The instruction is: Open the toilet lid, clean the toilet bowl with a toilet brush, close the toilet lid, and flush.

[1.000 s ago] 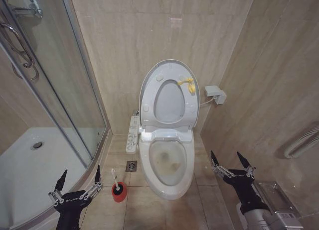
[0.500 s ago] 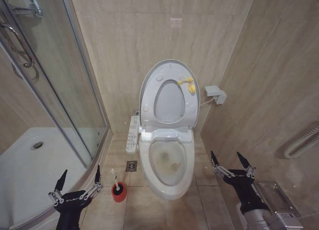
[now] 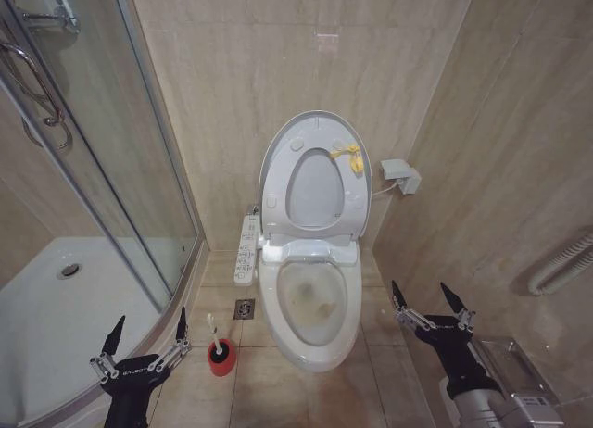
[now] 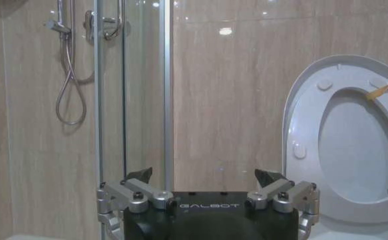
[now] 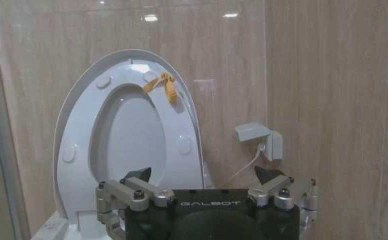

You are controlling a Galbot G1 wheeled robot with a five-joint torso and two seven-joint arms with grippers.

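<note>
toilet lid raised, toilet brush in holder, grippers open

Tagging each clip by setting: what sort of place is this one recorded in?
A small tiled bathroom, most likely in a home or hotel. It has a white bidet-style toilet with the toilet lid raised over the stained toilet bowl, a glass shower enclosure beside it, and a toilet brush in a red holder on the floor.
</note>
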